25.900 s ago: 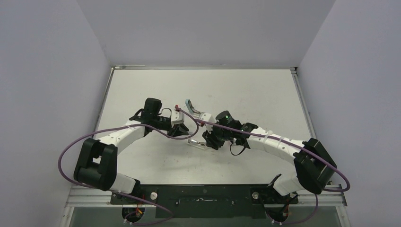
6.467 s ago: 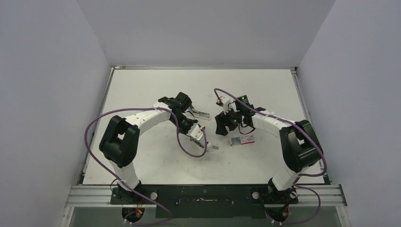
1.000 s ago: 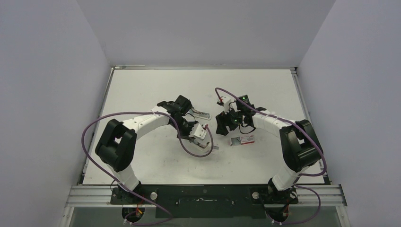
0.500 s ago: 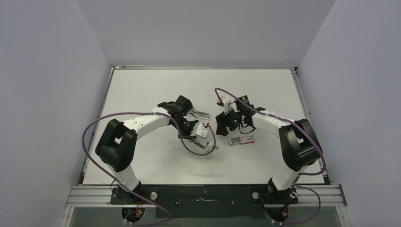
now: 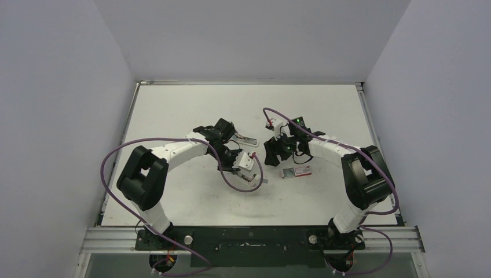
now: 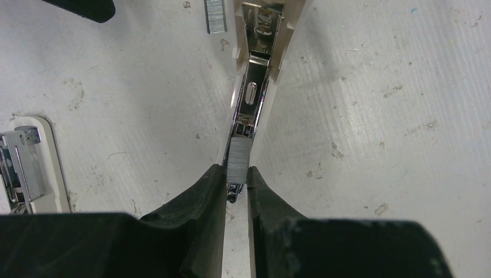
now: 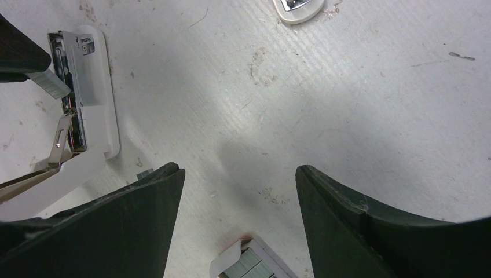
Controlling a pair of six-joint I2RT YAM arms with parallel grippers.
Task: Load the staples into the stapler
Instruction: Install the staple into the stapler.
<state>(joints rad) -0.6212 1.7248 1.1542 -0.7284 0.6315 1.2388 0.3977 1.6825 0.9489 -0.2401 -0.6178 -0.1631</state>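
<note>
Since I judge the staples (image 6: 238, 155) light and brittle, I pinch their flat sides in the left claw (image 6: 236, 178) over the stapler (image 6: 255, 87), while the right claw (image 7: 237, 171) stands wide and empty.

A strip of staples (image 6: 238, 153) is pinched between the fingers of the left gripper (image 6: 237, 174), over the metal channel of the open stapler (image 6: 257, 52). A second strip (image 6: 215, 16) is seen lying on the scuffed counter (image 6: 376, 116) beside the stapler.

A silvery strip of staples (image 6: 239, 156) lines up over the metal channel of the opened white stapler (image 6: 253, 97).
</note>
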